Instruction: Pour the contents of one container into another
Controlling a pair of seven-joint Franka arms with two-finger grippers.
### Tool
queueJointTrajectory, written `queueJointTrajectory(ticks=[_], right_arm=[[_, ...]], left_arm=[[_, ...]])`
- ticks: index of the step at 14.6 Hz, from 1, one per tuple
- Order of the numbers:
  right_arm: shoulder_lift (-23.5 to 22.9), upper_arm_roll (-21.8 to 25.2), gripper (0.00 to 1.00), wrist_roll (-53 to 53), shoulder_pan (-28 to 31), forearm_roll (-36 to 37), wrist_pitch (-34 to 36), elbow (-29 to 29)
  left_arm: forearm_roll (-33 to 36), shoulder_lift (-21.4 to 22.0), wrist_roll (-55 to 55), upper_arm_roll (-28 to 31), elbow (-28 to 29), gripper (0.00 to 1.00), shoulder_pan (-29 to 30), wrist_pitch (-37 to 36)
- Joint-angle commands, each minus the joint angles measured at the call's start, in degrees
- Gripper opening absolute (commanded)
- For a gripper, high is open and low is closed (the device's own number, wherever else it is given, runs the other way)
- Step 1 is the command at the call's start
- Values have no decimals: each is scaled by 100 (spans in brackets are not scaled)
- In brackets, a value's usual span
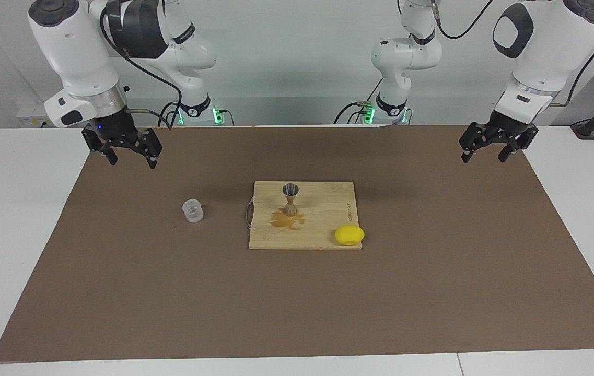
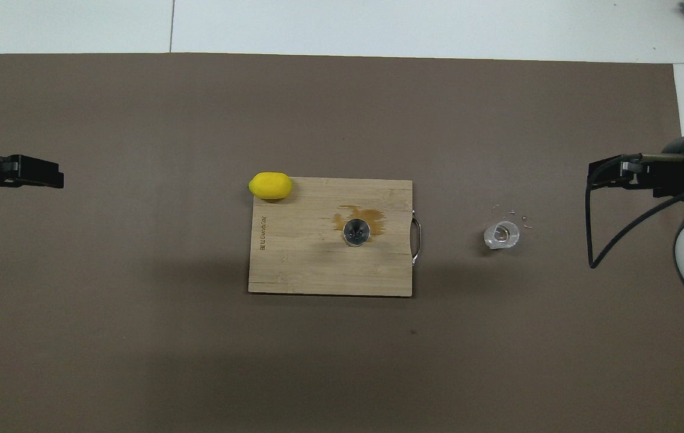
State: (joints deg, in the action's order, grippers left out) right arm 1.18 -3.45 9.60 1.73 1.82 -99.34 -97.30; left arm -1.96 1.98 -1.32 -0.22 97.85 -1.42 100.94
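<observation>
the lemon (image 1: 349,235) sits at a corner of the wooden board (image 1: 323,209). my metal jigger (image 1: 290,199) stands upright on the board in a brown puddle (image 1: 286,220). the glass tumbler (image 1: 192,211) stands on the brown mat (image 1: 297,303), toward my right arm's end. my left gripper (image 1: 494,148) and right gripper (image 1: 125,151) hang wide and hold nothing, each over its own end of the mat.

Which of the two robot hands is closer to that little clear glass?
The right one. The right gripper hangs open above the mat at the glass tumbler's end of the table; the left gripper waits open at the other end, past the cutting board.
</observation>
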Motion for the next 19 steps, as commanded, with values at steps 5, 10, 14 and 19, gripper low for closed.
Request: queueJointTrajectory(ticks=[5,10,14,19], right_arm=[[-39,-24,100,-450,64,135,433,115],[-21,-24,100,-442,47,-14,530,115],[-47,-24,100,-380,12,-23,521,168],[-39,-24,100,-310,56,-138,548,142]], left_arm=[[143,-128,141,101,-477,100,-130,-698],[134,-102,159,48,-469,100,-122,-707],[143,-84,141,83,-469,100,-104,-795],[152,-75,141,110,-469,100,-78,-901]])
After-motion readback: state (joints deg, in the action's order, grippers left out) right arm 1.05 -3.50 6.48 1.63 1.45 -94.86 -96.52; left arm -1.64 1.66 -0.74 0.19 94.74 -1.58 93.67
